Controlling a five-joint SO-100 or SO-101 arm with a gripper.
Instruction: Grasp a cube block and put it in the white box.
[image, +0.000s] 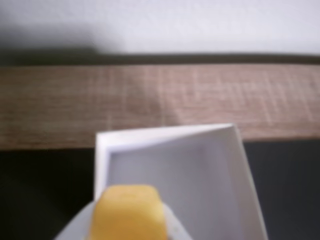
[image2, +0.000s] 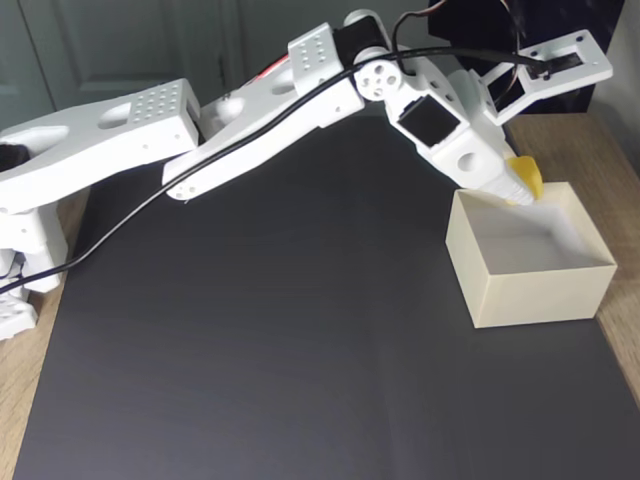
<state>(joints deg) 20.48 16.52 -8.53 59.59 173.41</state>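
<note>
The cube block (image: 128, 212), bright yellow with rounded edges, sits pinched at the tip of the gripper (image2: 522, 184), whose fingers are pressed against it; in the fixed view it shows as a yellow corner poking out past the white fingertip, just above the far rim of the white box (image2: 530, 290). In the wrist view the cube fills the bottom edge and the box's open mouth lies directly beyond it, its far left corner just past the block. The carry looks all but done, and the step in hand is the release. To do it well, I judge the gripper should move a little further over the middle of the box, since the cube hangs close to the wall and could strike the thin rim and bounce outside. Lowering before spreading the fingers would keep the drop short. The box rests on a black mat (image2: 250, 350) over a wooden table (image2: 600, 140), and looks light enough to shift if nudged.
</note>
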